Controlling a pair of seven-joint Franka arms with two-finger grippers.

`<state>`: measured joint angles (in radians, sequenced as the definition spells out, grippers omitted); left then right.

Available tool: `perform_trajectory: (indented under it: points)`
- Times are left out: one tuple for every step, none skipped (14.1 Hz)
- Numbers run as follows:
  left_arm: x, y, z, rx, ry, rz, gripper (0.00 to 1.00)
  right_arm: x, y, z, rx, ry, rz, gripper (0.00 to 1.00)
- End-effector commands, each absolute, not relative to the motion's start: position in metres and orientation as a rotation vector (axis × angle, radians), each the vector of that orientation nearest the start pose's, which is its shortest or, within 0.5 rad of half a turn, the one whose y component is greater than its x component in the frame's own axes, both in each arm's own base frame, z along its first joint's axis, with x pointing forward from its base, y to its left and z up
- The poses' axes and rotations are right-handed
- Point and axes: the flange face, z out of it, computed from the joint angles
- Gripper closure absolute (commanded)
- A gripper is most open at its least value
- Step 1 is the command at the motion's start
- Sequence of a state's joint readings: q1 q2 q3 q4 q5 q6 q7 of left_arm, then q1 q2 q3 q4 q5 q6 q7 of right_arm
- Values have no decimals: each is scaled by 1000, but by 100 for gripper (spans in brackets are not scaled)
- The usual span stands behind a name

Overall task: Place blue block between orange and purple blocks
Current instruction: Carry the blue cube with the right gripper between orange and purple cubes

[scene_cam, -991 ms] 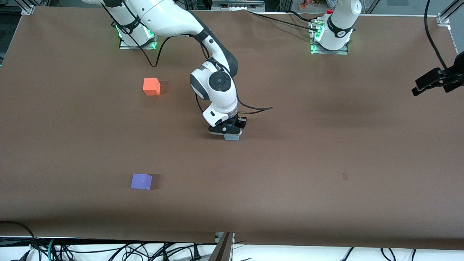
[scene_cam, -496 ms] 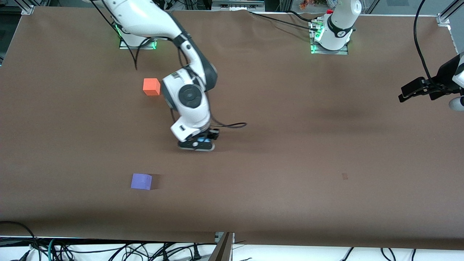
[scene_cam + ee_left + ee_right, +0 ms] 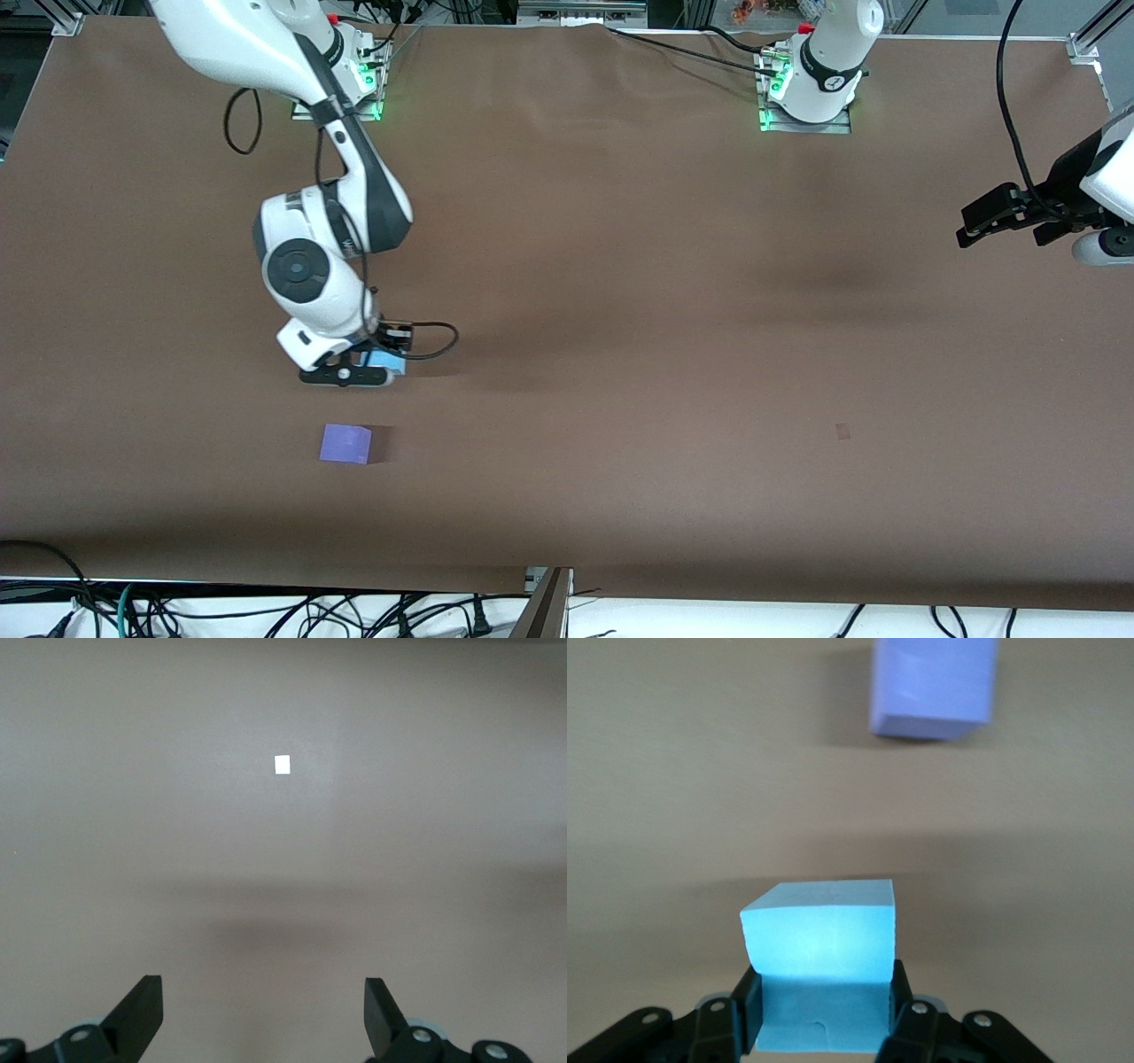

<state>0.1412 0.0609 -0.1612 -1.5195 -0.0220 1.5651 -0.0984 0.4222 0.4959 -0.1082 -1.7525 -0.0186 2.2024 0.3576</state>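
Note:
My right gripper (image 3: 359, 370) is shut on the sky-blue block (image 3: 386, 359) and holds it low over the table, close to the purple block (image 3: 345, 443). In the right wrist view the blue block (image 3: 819, 939) sits between the right gripper's (image 3: 822, 992) fingers, with the purple block (image 3: 935, 682) a short way past it. The orange block is hidden by the right arm in the front view. My left gripper (image 3: 979, 221) hangs open and empty over the left arm's end of the table. It waits there, and its own view (image 3: 263, 1014) shows only bare table.
The brown table cover (image 3: 673, 372) is bare around the blocks. A small pale mark (image 3: 842, 431) lies on it toward the left arm's end, and it also shows in the left wrist view (image 3: 282, 765). Cables hang below the table's near edge (image 3: 567, 585).
My right arm has swung toward its own end of the table with the blue block, from mid-table to just beside the purple block, and now covers the orange block. My left gripper has shifted slightly inward.

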Motion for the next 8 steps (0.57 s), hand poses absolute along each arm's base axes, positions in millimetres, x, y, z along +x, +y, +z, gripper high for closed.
perform_trajectory:
  points:
    - [573,-10,621,-3148,-121,19,0,602,179,287,-3208,-4,85,80]
    - [574,-10,620,-3148,-121,21,0,600,164,283,-3190,-21,112,80]
    - [574,-9,620,-3148,-124,21,0,596,150,277,-3149,-22,153,80]
    - [574,-8,620,-3148,-126,24,0,593,139,272,-3108,-31,183,80]
    - [573,-9,620,-3148,-119,26,0,588,135,270,-3099,-40,193,80]
    - [573,-8,619,-3147,-121,31,0,583,132,266,-3100,-34,183,80]
    - [573,-8,620,-3148,-121,28,0,577,130,258,-3101,-39,161,80]
    - [573,-8,620,-3148,-121,26,0,572,128,249,-3103,-39,137,80]
